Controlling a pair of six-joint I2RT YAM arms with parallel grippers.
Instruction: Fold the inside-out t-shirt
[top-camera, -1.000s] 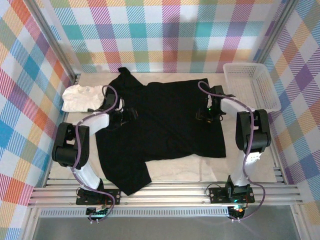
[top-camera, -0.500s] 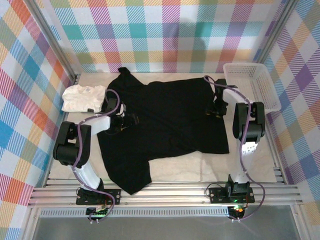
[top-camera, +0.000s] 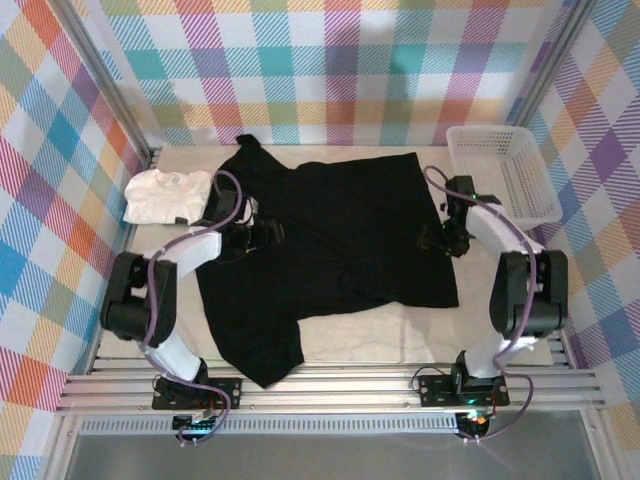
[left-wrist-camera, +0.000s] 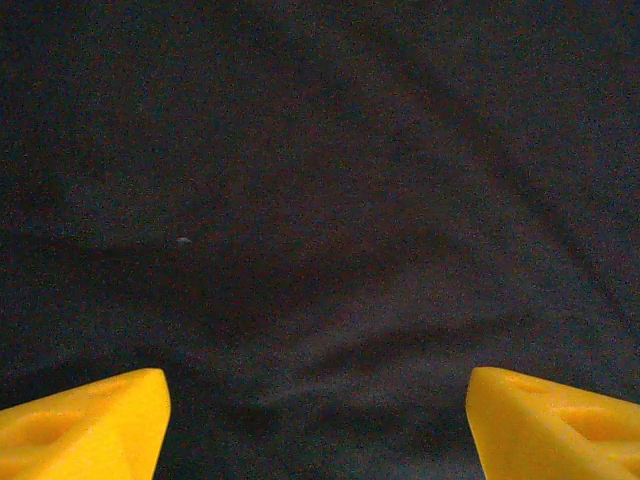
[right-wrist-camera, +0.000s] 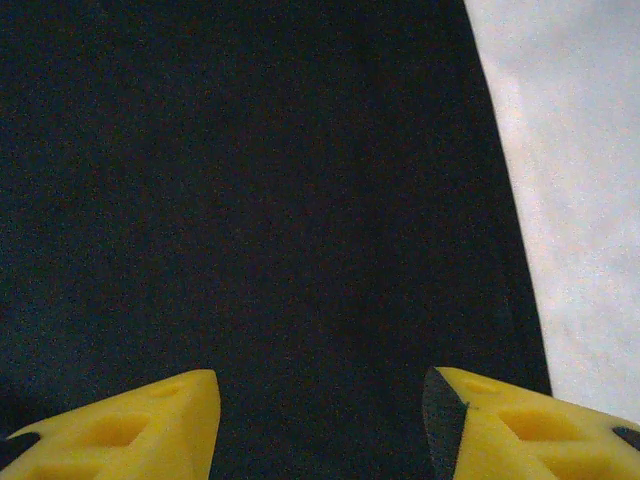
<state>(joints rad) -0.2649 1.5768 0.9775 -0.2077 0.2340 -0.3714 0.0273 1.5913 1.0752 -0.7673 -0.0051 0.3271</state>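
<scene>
Right tool (right-wrist-camera: 320, 425) has moved outward to the right edge of the inside-out t-shirt (top-camera: 330, 230). Left tool (left-wrist-camera: 318, 425) sits over cloth. Both wide, empty; I judge folding not begun.

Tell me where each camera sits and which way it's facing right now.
Top external: above and behind the arms, looking down at the black t-shirt spread on the table; both arms, left gripper and right gripper show.
Left wrist: on the left arm, facing wrinkled black cloth; its yellow fingers stand apart.
Right wrist: on the right arm, over the shirt's edge beside bare table; yellow fingers apart.
Shared: all three see the same shirt.
</scene>
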